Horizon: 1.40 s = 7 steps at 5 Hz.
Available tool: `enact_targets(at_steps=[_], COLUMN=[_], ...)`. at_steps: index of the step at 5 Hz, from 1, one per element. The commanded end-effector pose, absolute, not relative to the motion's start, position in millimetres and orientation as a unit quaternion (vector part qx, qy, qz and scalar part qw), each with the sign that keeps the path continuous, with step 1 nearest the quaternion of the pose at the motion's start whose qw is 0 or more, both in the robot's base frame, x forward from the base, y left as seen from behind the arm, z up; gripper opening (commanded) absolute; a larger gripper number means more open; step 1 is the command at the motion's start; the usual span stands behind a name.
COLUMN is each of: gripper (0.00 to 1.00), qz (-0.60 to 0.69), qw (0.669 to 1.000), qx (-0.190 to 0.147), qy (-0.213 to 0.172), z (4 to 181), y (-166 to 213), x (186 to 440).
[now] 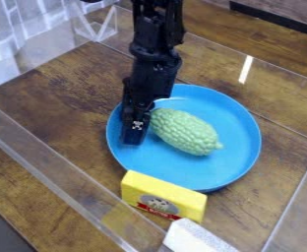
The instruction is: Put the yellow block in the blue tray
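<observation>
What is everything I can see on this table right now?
blue tray: one, bright blue, round, middle of the table.
green bumpy lump: one, green, lying in the tray.
yellow block: one, yellow with a picture label, on the table against the tray's near rim, outside it.
whitish block: one, pale, bottom edge, partly cut off.
table: one, brown wood.
end effector: one, black, open, over the tray's left side beside the lump.

No readable words or numbers appear anywhere. The yellow block (164, 194) carries a red-and-white picture label on its side, too small to make out.
</observation>
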<state>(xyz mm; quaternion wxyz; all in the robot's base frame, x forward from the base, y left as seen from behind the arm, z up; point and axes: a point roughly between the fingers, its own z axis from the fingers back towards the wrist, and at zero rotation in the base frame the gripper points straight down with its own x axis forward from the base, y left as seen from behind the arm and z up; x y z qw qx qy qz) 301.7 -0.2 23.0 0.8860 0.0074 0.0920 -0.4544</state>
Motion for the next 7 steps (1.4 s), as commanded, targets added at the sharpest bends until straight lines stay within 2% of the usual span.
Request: enact_targets(at_steps=[1, 2, 3, 4, 5, 6, 7], gripper=[1.00, 1.00, 0.00, 0.00, 0.00, 1.00, 1.00], qz=[-0.458, -0.458, -0.473, -0.487, -0.480, -0.479, -0.477], qw=[0.886, 0.886, 0.878, 0.871, 0.875, 0.875, 0.877], qx=[0.021, 0.023, 0.026, 0.028, 0.030, 0.029, 0.029], qy=[0.068, 0.064, 0.060, 0.057, 0.056, 0.055, 0.053], z=[34.6, 35.1, 43.4, 54.7, 59.0, 60.6, 53.0], y=[0.8, 2.2, 6.2, 10.4, -3.8, -17.7, -26.6], x=[305.5, 302.1, 300.6, 298.4, 292.9, 287.2, 284.0])
